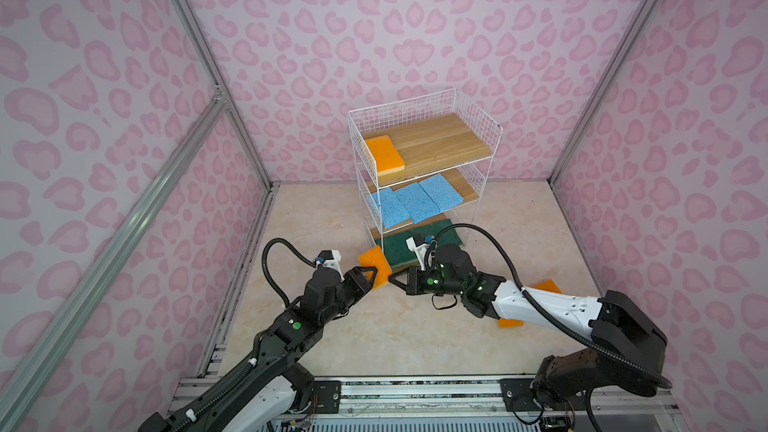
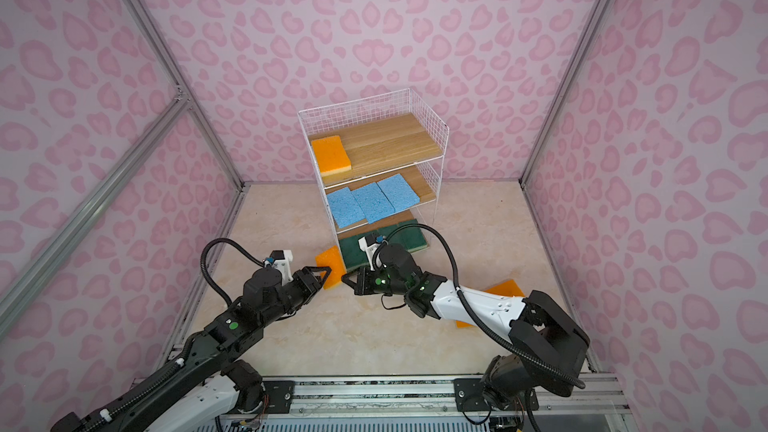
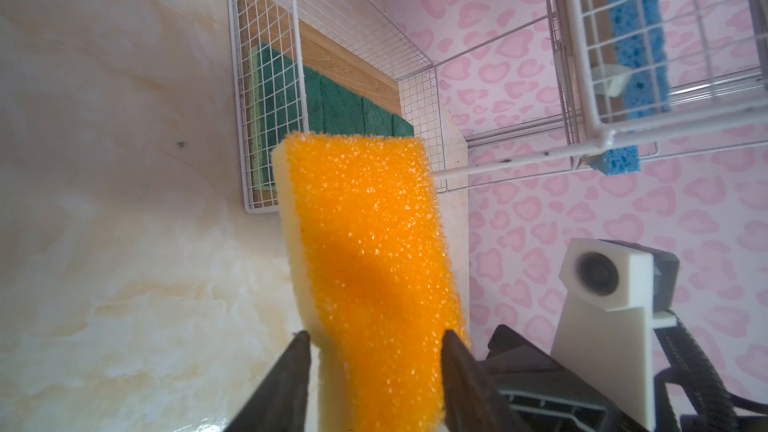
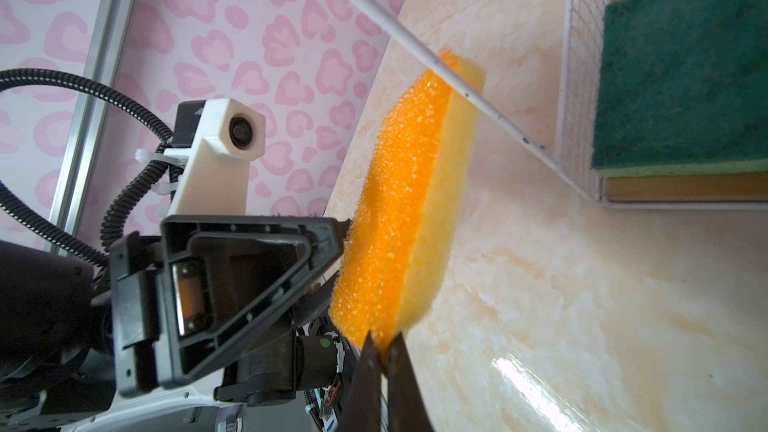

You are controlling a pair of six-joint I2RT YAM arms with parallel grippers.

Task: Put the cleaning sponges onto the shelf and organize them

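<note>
- Top views both show the shelf [image 1: 478, 122] [image 2: 428, 118], white wire with three wooden boards. It stands just beyond the two grippers, its bottom tier nearest their fingertips.
- The left gripper [image 1: 374, 271] [image 2: 328, 270] points toward the shelf's near corner, tip to tip with the right one. From the left wrist view [image 3: 374, 338] its jaws stand spread, one finger on each side of the orange sponge's near end. I can't tell whether they touch it.
- The right gripper [image 1: 391, 278] [image 2: 343, 278] comes in from the opposite side. In the right wrist view [image 4: 384, 342] its black tips are pressed together, pinching the sponge's edge.
- Three blue sponges [image 1: 415, 201] [image 2: 372, 199] lie side by side on the middle tier, above and beyond both grippers.
- The green sponges [image 1: 399, 249] [image 4: 673, 85] lie flat on the bottom tier, just past the right gripper and partly hidden by its wrist.
- The orange sponge [image 1: 376, 261] [image 3: 374, 263] [image 4: 395, 222] stands on edge between the grippers, tilted, orange face toward the left one.
- A second orange sponge [image 1: 384, 155] [image 2: 331, 154] lies flat on the top tier, farthest from the grippers.
- Orange patches [image 1: 548, 285] [image 2: 505, 286] show beside the right forearm, behind that gripper. Whether they are one sponge or two I can't tell.
</note>
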